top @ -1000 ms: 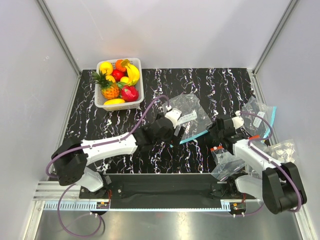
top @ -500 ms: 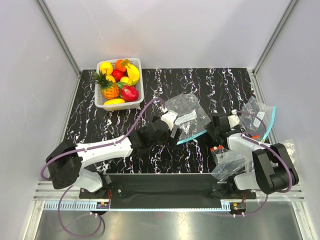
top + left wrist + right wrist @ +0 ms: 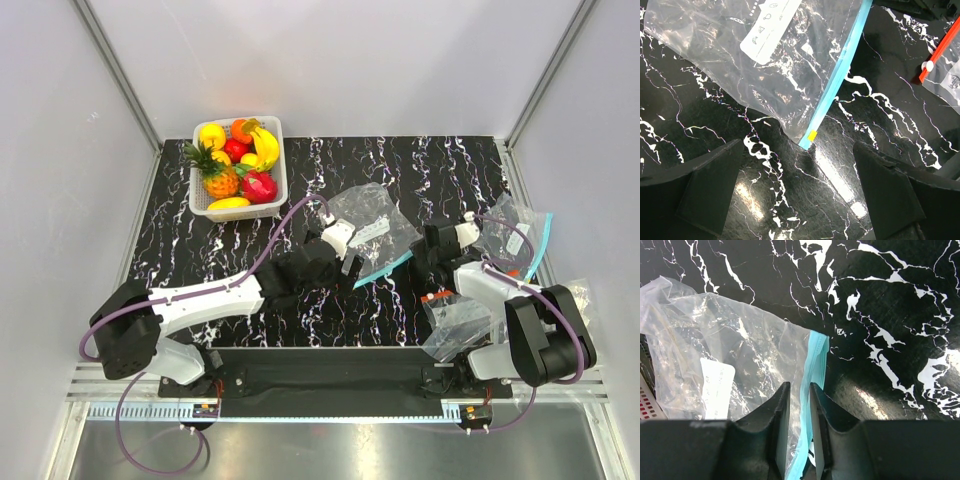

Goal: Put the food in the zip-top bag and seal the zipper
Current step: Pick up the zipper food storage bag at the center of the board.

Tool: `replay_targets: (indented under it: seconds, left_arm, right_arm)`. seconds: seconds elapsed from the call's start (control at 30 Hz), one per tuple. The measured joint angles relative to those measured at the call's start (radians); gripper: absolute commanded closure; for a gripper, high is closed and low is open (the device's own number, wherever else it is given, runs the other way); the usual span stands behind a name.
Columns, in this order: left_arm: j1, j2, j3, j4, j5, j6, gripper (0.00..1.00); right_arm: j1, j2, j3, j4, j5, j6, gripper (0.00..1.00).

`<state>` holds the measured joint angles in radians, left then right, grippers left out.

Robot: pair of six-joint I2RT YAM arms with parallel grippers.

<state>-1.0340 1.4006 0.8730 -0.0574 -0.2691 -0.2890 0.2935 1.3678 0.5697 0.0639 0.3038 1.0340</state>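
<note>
While looking down between both arms, finds the zip-top bag [image 3: 372, 222] lying crumpled on the marbled table [image 3: 200, 260], the food [image 3: 235, 160] well apart in a white basket [image 3: 245, 211] at the far left. Shows left gripper [image 3: 796, 147] gaping wide over one end of the zipper [image 3: 840, 75]. Shows right gripper [image 3: 799, 386] narrowed astride the other end; cannot tell whether pinched.

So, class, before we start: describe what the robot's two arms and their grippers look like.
The left arm and right arm have white shell links joined by chunky, rounded black joints. A purple cable loops along each arm towards its wrist. The left gripper and right gripper each have two matte black, wedge-shaped fingers. No markings on them are readable.
</note>
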Motion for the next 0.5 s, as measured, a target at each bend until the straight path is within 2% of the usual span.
replay_targets:
  seconds: [0.5]
  left_arm:
    - [0.0, 0.0, 0.0, 0.0, 0.0, 0.005, 0.02]
  right_arm:
    - [0.0, 0.087, 0.025, 0.066, -0.002, -0.005, 0.68]
